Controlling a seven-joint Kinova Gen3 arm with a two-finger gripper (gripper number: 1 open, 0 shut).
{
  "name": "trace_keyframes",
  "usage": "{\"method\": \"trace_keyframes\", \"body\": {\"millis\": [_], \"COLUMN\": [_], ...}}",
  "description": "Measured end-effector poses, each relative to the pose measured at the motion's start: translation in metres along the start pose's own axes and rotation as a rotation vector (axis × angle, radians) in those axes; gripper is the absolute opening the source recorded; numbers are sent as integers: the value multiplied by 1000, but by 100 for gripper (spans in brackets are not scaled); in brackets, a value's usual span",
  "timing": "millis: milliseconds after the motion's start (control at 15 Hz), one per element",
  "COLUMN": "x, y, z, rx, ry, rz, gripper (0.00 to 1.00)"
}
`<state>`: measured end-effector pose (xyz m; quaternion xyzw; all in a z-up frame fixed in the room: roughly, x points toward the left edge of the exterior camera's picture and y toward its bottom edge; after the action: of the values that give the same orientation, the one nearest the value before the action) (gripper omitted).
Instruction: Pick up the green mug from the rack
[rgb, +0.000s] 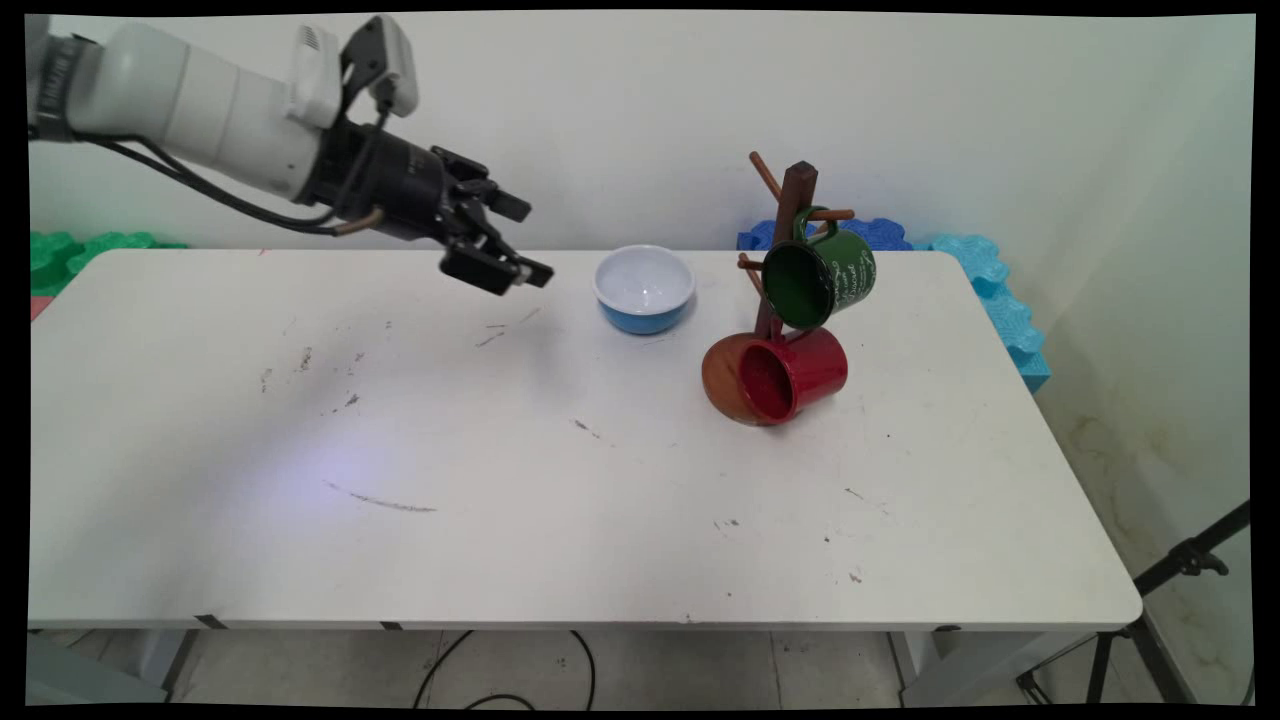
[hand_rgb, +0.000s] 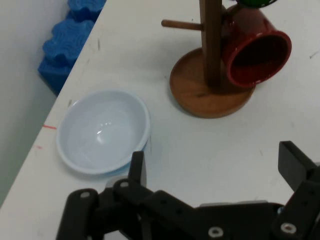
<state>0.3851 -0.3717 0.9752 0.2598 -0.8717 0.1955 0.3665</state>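
My gripper (rgb: 520, 245) hangs above the table (rgb: 500, 560) with jaws spread wide, holding nothing. From it, in the main view, the blue bowl (rgb: 644, 288) sits nearest, at four o'clock. Farther the same way stands the wooden mug tree (rgb: 785, 250), bearing a green mug (rgb: 818, 278) with unreadable white lettering and a red mug (rgb: 793, 375).

White table (rgb: 560, 520) with dark scuff marks; white arm (rgb: 200, 105) ending in a black gripper (rgb: 520, 240). Bowl (rgb: 644, 288), blue outside and pale white-blue inside. Brown wooden mug tree (rgb: 790, 215) bearing a green mug (rgb: 822, 278) with white lettering and a glossy red mug (rgb: 795, 376). Blue, turquoise and green foam mats (rgb: 1000, 300) behind.
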Motion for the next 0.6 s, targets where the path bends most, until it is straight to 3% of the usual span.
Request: {"method": "trace_keyframes", "body": {"millis": [333, 600], "x": [17, 38], "y": [16, 33], "z": [23, 40], "rx": [8, -40], "ry": [24, 37], "rz": [-10, -47], "gripper": [100, 100]}}
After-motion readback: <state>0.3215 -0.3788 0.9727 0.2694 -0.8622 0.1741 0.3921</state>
